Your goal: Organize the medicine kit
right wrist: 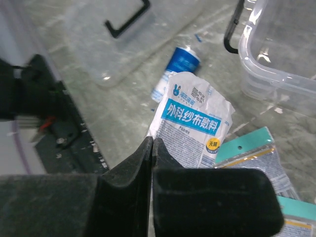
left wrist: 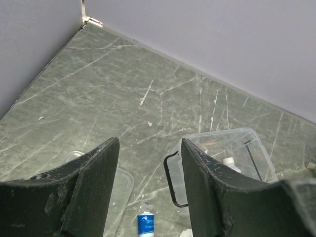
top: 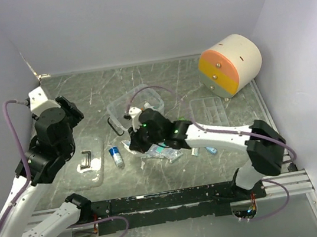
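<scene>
The medicine kit [top: 154, 95] sits open mid-table, with both arms near it.

From above, its lid [top: 90, 159] lies off to the left and the divided tray [top: 208, 111] to the right. The right wrist view shows the right gripper [right wrist: 152, 143] clenched tight at the edge of a gauze packet [right wrist: 195, 121]; whether it pinches the packet I can't tell. The left wrist view shows the left gripper [left wrist: 149, 143] spread, holding nothing.

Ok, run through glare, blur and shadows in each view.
Top external: even soft light, only faint shadows. Left wrist: left claw dark and slightly soft, marbled table sharp. Right wrist: right claw blurred near the lens, glare on the clear box rim, white packet print crisp.
</scene>
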Available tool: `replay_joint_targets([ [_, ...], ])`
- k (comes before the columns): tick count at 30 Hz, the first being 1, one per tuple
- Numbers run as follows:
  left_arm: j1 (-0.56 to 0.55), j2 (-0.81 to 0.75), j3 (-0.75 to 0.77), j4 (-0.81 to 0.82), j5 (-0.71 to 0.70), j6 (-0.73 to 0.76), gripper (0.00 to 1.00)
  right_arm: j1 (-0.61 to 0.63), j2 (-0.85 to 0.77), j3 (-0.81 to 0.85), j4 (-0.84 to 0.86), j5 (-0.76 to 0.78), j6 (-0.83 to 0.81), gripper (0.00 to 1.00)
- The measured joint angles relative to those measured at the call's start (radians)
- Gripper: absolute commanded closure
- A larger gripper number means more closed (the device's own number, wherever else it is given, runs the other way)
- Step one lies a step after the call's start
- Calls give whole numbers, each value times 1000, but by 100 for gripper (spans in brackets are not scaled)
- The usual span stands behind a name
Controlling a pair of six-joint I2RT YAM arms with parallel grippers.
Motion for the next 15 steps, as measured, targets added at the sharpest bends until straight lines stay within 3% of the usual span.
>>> replay_joint_targets([
  [6, 0, 28, 0, 0, 25, -10, 34, -106, -117, -135, 165, -271, 85, 100],
  [15, 0, 18, -96, 31, 157, -44, 18, -268, -208, -244, 420, -523, 298, 100],
])
